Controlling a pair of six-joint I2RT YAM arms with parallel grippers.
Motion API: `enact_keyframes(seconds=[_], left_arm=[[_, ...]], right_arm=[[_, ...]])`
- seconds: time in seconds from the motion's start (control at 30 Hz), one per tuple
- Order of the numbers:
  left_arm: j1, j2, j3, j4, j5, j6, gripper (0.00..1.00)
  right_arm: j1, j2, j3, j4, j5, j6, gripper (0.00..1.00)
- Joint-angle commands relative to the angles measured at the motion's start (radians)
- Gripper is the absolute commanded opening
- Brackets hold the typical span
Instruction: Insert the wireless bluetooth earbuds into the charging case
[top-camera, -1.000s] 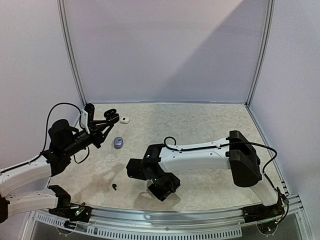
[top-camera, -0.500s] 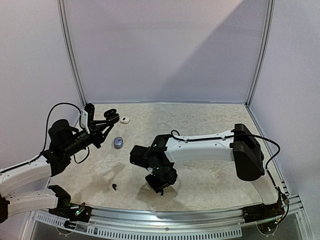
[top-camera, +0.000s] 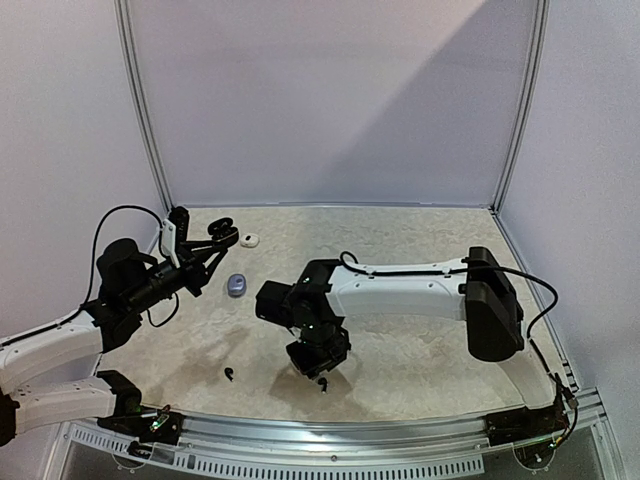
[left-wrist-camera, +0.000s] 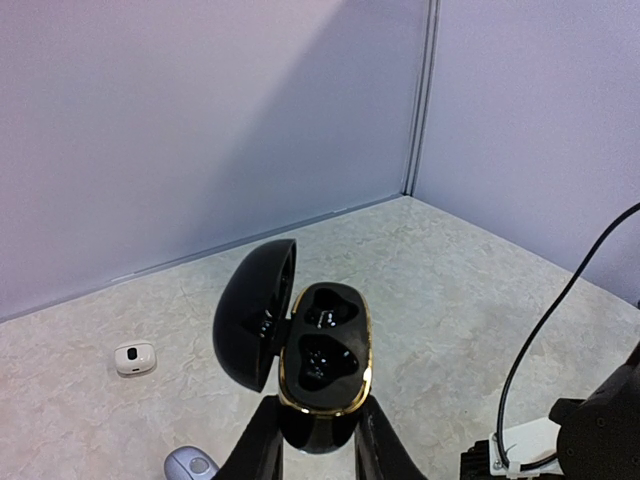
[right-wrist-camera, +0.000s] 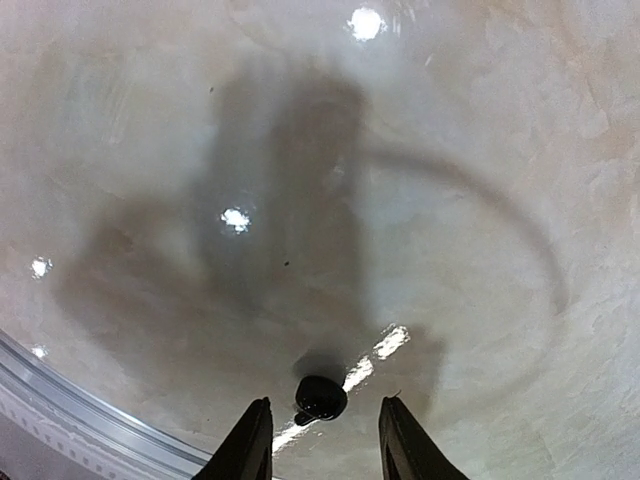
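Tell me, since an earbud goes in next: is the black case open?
Open: the case has its lid swung aside, two sockets showing.

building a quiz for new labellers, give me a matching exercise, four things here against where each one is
1 black charging case
2 black earbud
3 small white item
4 grey-blue item

a between the right gripper's open fingers
b table, closest to the back wall
c held open in the left gripper
d table, beside the left arm's wrist

Pairs: 1-c, 2-a, 3-b, 4-d
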Motion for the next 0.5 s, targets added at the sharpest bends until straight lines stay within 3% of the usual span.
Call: enact_keyframes(seconds=[0.0,0.27,0.47], left_arm=[[0.016,0.002,-0.015,0.009,0.007,0.012,0.00],[0.018,0.003,-0.016,0.010,0.008,0.011,0.00],[0.018,0.000,-0.015,0.008,0.008,0.013,0.00]], right_arm=[[0.003,0.067,0.054,-0.086,-0.016,0.061,0.36],[0.003,0.080,0.042,-0.074,-0.038,0.115,0.40],[0.003,0.078,0.012,-0.027,-0.051,0.124,0.34]])
